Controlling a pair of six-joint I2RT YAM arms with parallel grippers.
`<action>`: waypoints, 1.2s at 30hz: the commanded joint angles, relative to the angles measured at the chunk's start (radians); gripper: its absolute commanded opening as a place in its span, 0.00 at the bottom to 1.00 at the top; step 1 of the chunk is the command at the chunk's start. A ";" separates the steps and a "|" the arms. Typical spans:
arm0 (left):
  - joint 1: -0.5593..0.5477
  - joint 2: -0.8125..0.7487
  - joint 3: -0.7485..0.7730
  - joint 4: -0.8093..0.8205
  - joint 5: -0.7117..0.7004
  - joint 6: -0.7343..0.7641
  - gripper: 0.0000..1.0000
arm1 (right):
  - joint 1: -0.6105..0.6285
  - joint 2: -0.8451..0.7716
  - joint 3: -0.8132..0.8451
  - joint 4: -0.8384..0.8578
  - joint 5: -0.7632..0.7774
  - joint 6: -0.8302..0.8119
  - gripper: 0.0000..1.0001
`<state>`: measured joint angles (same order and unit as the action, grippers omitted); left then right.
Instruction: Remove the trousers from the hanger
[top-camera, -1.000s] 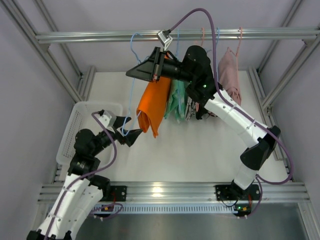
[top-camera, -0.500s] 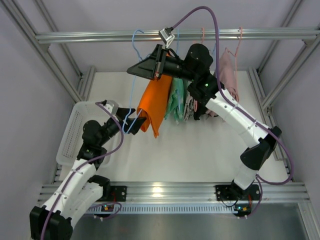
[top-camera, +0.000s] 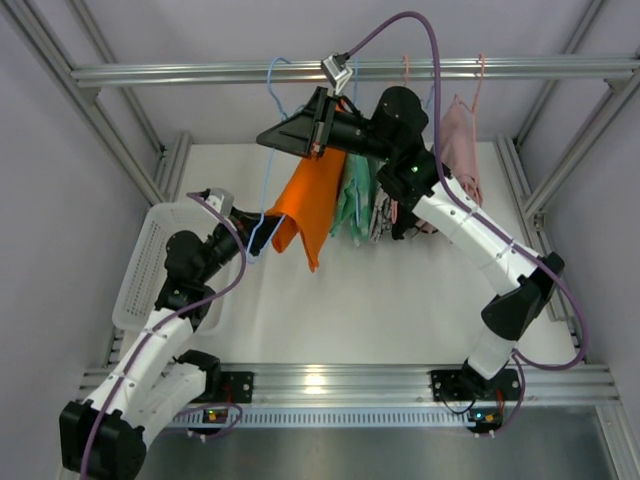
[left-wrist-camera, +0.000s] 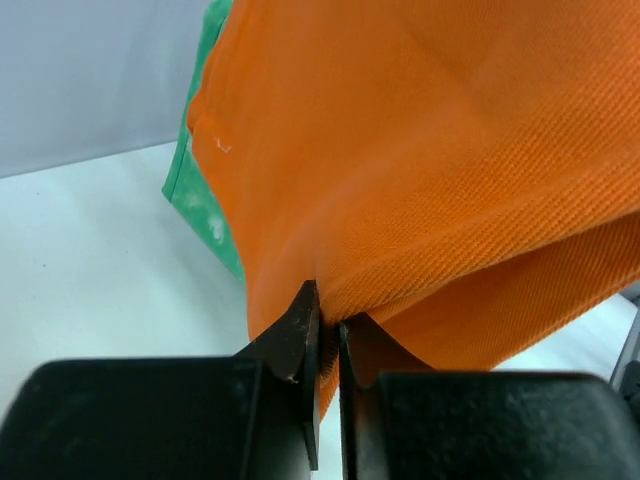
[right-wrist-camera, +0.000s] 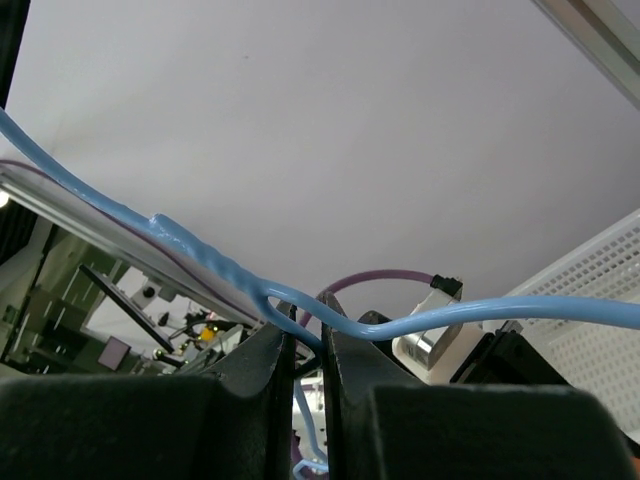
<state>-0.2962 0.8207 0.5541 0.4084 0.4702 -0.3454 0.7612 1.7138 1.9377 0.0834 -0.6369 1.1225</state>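
Observation:
The orange trousers (top-camera: 312, 200) hang folded over the light-blue wire hanger (top-camera: 264, 212), whose hook (top-camera: 274, 80) sits by the top rail. My right gripper (top-camera: 318, 128) is up at the hanger's neck, shut on the blue wire (right-wrist-camera: 450, 315) that passes between its jaws (right-wrist-camera: 305, 340). My left gripper (top-camera: 262, 238) is at the trousers' lower left edge. In the left wrist view its jaws (left-wrist-camera: 328, 325) pinch a fold of the orange cloth (left-wrist-camera: 430, 150).
A mint-green patterned garment (top-camera: 355, 200) and a pale pink garment (top-camera: 460, 145) hang right of the trousers from the metal rail (top-camera: 520, 68) on a light-blue and a pink hanger, respectively. A white mesh basket (top-camera: 150, 260) stands at the table's left. The green cloth (left-wrist-camera: 205, 190) shows behind the trousers.
My left gripper moved right and up to the trousers' lower edge and closed on the cloth. The right gripper holding the hanger barely shifted.

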 joint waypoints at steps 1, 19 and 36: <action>-0.001 0.005 0.094 0.022 0.013 -0.014 0.03 | -0.010 -0.117 0.008 0.168 -0.012 -0.015 0.00; 0.000 -0.063 0.524 -0.261 -0.165 -0.147 0.00 | -0.083 -0.249 -0.413 0.173 -0.067 -0.187 0.00; 0.000 0.058 0.955 -0.304 -0.459 0.129 0.00 | -0.082 -0.287 -0.594 0.147 -0.064 -0.319 0.00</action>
<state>-0.3031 0.9024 1.3933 -0.1455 0.1406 -0.3016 0.6914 1.4582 1.3727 0.2234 -0.6739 0.8982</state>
